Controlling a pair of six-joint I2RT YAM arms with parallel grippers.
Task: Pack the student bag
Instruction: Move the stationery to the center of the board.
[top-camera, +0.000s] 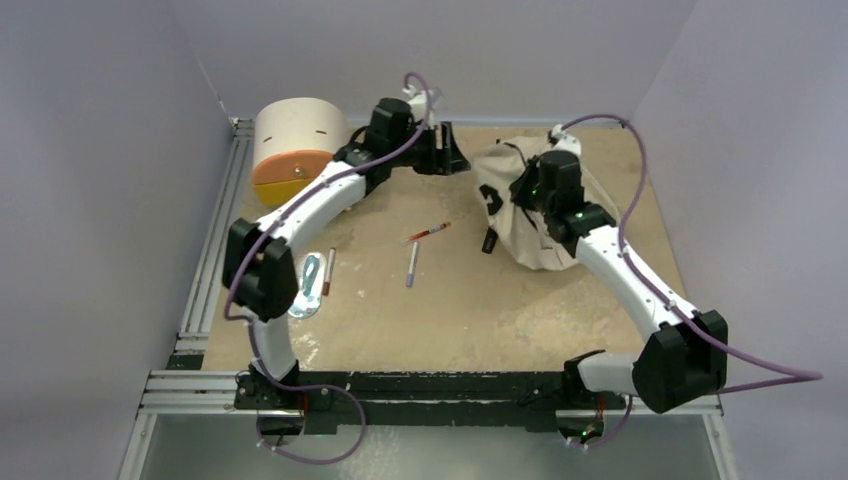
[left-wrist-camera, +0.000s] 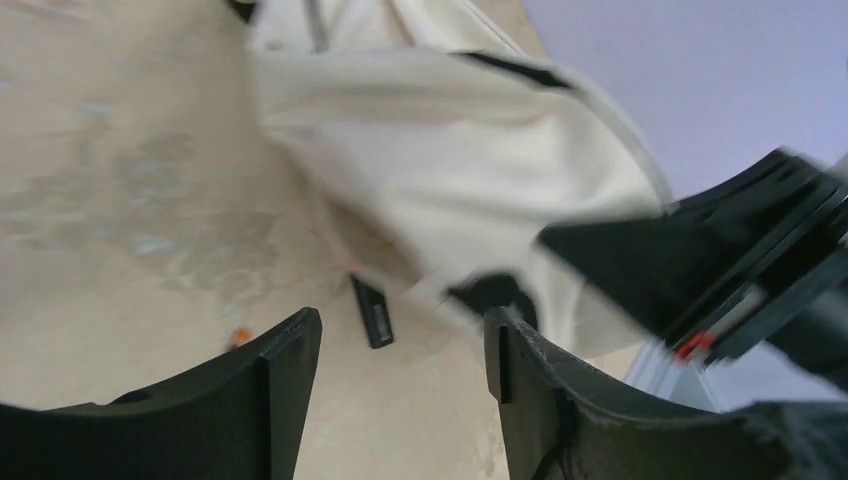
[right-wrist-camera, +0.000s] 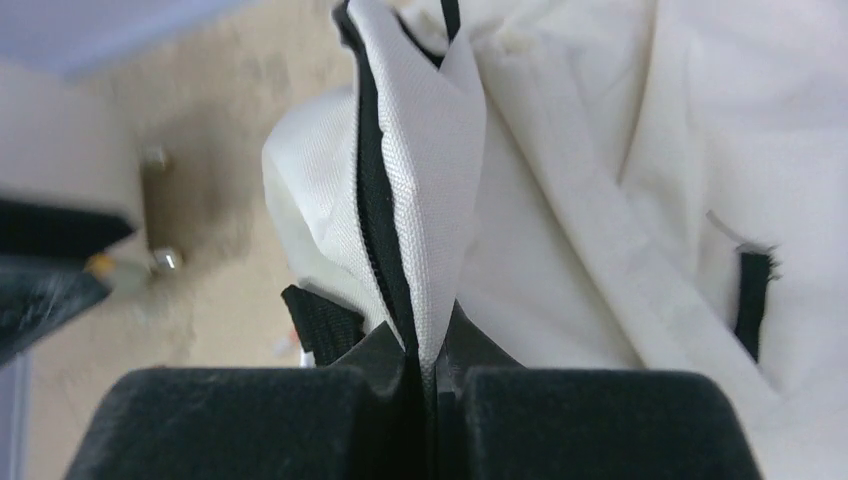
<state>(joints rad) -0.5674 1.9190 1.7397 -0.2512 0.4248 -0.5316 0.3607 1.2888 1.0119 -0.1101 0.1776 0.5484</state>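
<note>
The student bag (top-camera: 497, 165) is a cream fabric backpack with black zipper lines, slumped at the back right of the table. My right gripper (right-wrist-camera: 425, 362) is shut on a fold of the bag's edge along a black zipper (right-wrist-camera: 375, 200); from above it sits over the bag's middle (top-camera: 527, 193). My left gripper (left-wrist-camera: 400, 345) is open and empty, just left of the bag (left-wrist-camera: 450, 170) and well above the table; from above it is at the bag's back left (top-camera: 453, 158). A black strap tag (left-wrist-camera: 372, 312) lies below the bag's edge.
A cream cylindrical drawer box (top-camera: 293, 150) with orange and yellow fronts stands at the back left. A red pen (top-camera: 430, 232) and a purple pen (top-camera: 412, 265) lie mid-table. Another red pen (top-camera: 328, 272) and a pale metal tool (top-camera: 308, 285) lie by the left arm.
</note>
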